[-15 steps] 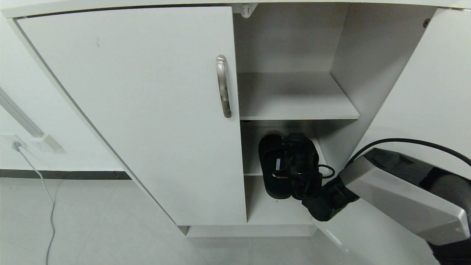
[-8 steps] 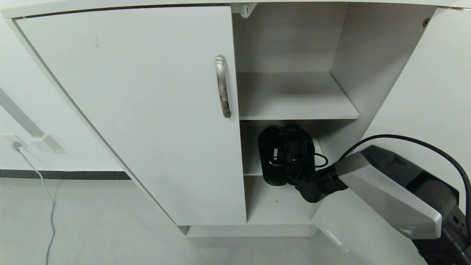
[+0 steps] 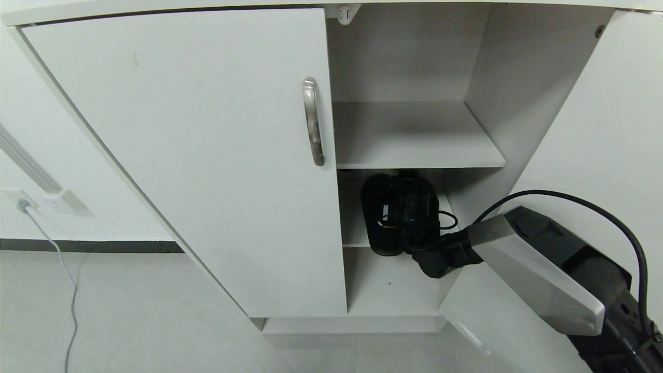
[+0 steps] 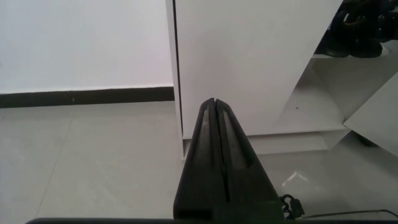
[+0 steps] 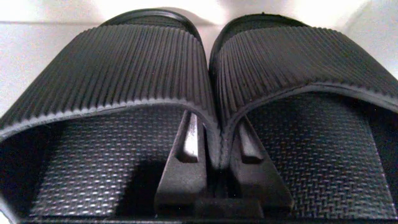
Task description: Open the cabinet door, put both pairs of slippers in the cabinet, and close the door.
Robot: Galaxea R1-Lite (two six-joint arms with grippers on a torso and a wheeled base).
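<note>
Inside cabinet (image 3: 414, 134), right gripper (image 5: 219, 149) clamps black slippers (image 3: 396, 217); label (image 3: 387, 211) unreadable.

Top shelf (image 3: 414, 132) free; slippers (image 3: 399, 215) crowd mid shelf (image 3: 354, 235).

Slippers (image 3: 396, 215) inside the cabinet (image 3: 513, 77), beneath the upper shelf (image 3: 414, 134); closed door (image 3: 207, 155) left, open door (image 3: 611, 129) right.

We have pushed our right gripper (image 5: 216, 149) farther into the cabinet (image 3: 510, 98), carrying the black slippers (image 3: 387, 220) deeper, over the lower shelf (image 3: 354, 239).
</note>
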